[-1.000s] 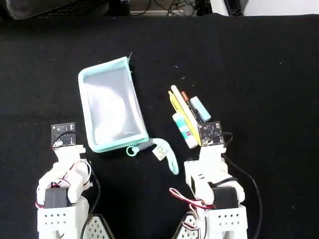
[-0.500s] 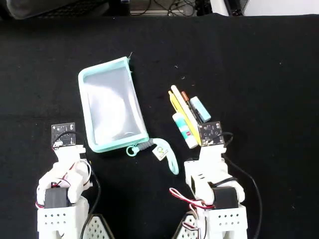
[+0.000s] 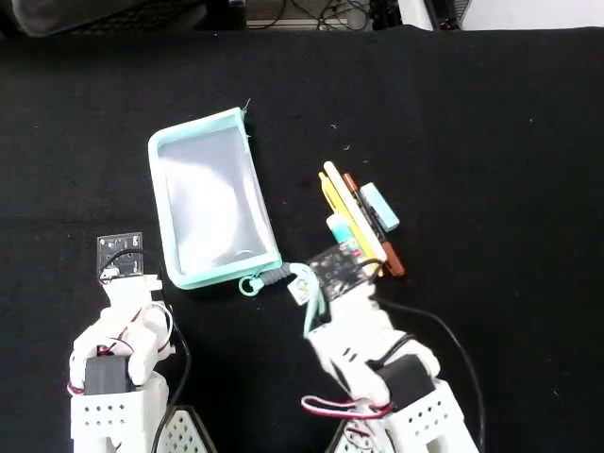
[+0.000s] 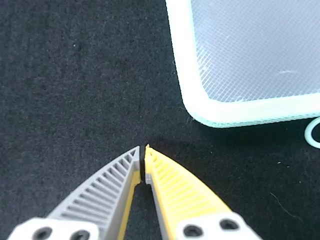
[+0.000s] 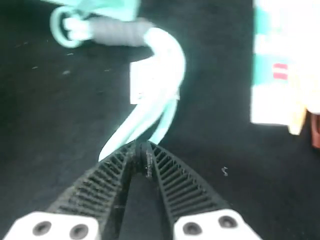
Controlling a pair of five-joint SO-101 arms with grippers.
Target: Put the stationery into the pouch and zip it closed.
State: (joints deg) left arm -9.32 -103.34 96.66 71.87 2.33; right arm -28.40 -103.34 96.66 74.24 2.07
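A mint-edged clear pouch (image 3: 212, 198) lies flat at centre left, its ring, grey coil and mint wrist strap (image 3: 319, 297) trailing from the near corner. The stationery (image 3: 359, 215), yellow and brown pens plus white-and-teal pieces, is bunched to the right of the pouch. My right arm (image 3: 344, 274) angles toward the strap. Its gripper (image 5: 142, 148) is shut and empty, tips just short of the strap (image 5: 157, 95) and its white tag (image 5: 150, 82). My left gripper (image 4: 144, 151) is shut, empty, just off the pouch's near corner (image 4: 200, 107).
Black cloth covers the table (image 3: 491, 142), with open room to the right and far side. Cables and equipment (image 3: 311, 11) lie past the far edge. A white-and-teal stationery piece (image 5: 277, 65) lies beside the strap in the right wrist view.
My right arm has swung left from the near ends of the stationery toward the pouch's strap, uncovering the pen ends. The left arm, pouch and stationery have not moved.
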